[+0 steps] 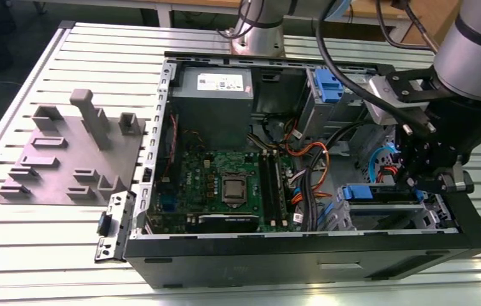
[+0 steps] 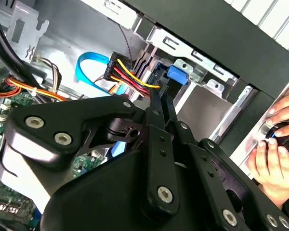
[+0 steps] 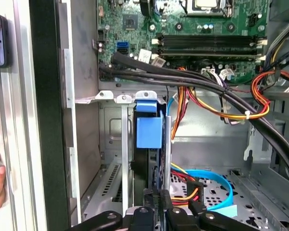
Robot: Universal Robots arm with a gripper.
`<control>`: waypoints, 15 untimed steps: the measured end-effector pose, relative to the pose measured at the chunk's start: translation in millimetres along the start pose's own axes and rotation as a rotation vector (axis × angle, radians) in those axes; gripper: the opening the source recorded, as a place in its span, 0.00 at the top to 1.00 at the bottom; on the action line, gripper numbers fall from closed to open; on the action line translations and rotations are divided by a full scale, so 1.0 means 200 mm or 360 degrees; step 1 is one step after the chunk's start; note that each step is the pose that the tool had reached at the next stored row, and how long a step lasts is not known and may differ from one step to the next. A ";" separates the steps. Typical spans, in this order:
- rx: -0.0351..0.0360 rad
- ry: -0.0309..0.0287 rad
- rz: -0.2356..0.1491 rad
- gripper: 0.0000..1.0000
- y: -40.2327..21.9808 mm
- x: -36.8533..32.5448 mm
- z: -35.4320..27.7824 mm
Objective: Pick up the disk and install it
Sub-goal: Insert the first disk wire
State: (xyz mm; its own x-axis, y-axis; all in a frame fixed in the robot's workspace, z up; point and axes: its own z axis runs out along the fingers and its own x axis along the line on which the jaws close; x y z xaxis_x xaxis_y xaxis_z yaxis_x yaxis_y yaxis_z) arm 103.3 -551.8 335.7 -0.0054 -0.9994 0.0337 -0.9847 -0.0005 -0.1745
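Blue-railed disk stands on edge in drive cage slot, long axis in line with fingers clamped on its near end.

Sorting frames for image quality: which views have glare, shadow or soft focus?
Exterior view: even light, pale table bright, case interior shadowed. Second wrist view: gripper linkage dark and close, hand washed out, soft. First wrist view: motherboard crisp, blue disk rail evenly lit.

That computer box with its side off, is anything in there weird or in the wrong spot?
One thing stands out: a person's hand rests just outside the open black metal computer case, close to the black end effector working at the drive bay with the blue plastic latch. The wires look loose, but nothing appears broken.
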 end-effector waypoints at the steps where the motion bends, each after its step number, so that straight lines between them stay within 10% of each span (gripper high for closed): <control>1: 0.0010 0.00000 -0.0001 0.84 0.004 0.000 0.000; 15: 0.0032 -0.00004 -0.0001 0.84 0.033 0.000 0.017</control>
State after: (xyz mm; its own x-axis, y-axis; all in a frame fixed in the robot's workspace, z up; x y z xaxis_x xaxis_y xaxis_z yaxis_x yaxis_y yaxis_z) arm 97.4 -551.8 331.2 -0.0047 -0.9994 0.0336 -0.9810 -0.0019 -0.1941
